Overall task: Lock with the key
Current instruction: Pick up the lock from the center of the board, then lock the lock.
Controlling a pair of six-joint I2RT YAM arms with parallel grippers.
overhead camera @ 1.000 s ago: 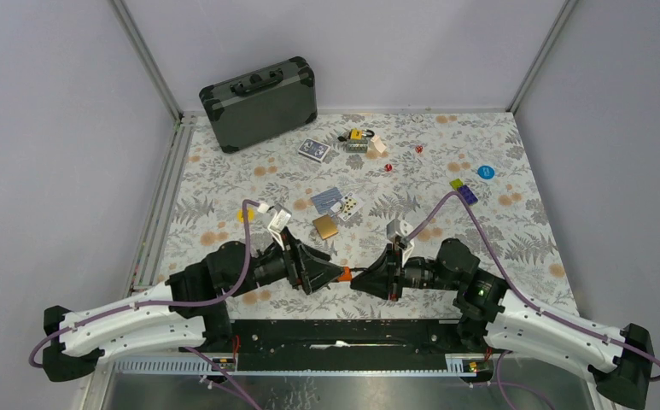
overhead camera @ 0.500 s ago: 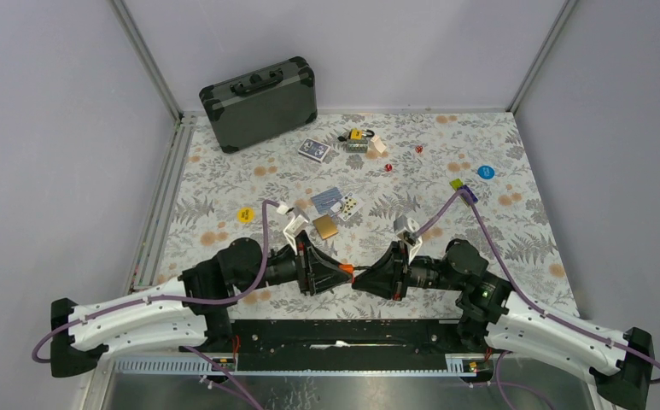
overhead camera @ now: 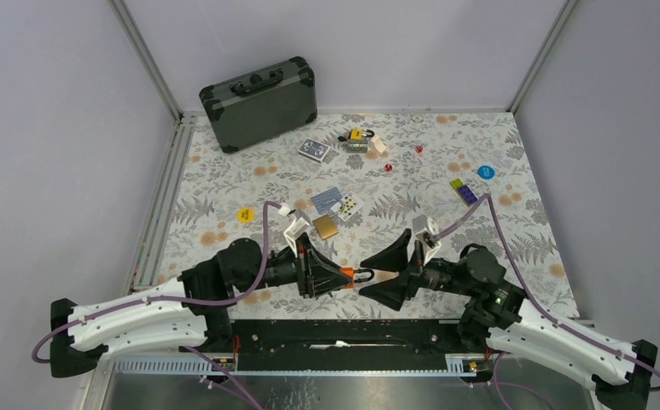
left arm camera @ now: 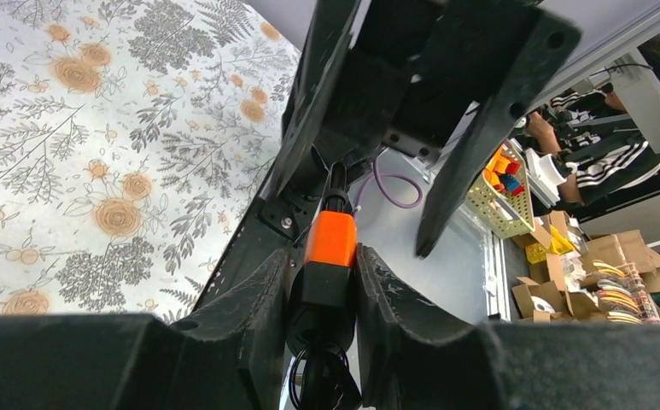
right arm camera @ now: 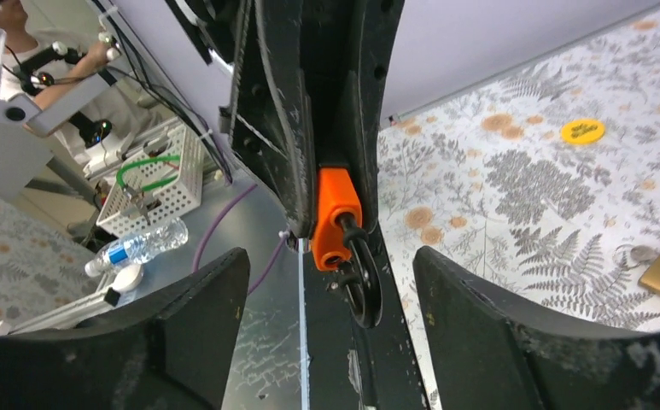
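Observation:
An orange and black lock [overhead camera: 344, 275] with a black shackle hangs over the table's near edge. My left gripper [overhead camera: 341, 276] is shut on its body; in the left wrist view the lock [left arm camera: 330, 239] sits squeezed between the two fingers of that gripper [left arm camera: 330, 256]. My right gripper [overhead camera: 365, 278] faces it from the right and stands open. In the right wrist view the lock [right arm camera: 335, 213] and its shackle lie between that gripper's [right arm camera: 330, 282] spread fingers, apart from both pads. I cannot make out the key.
A black case [overhead camera: 259, 102] stands at the back left. Scattered on the floral table: card packs [overhead camera: 314, 150], a yellow padlock [overhead camera: 357, 137], a gold square [overhead camera: 324, 226], a yellow disc [overhead camera: 245, 214], a blue disc [overhead camera: 486, 172], a red die [overhead camera: 388, 167], a purple block [overhead camera: 464, 192].
My left gripper closed on the lock. My right gripper has let go of it, opened wide and drawn back a little to the right.

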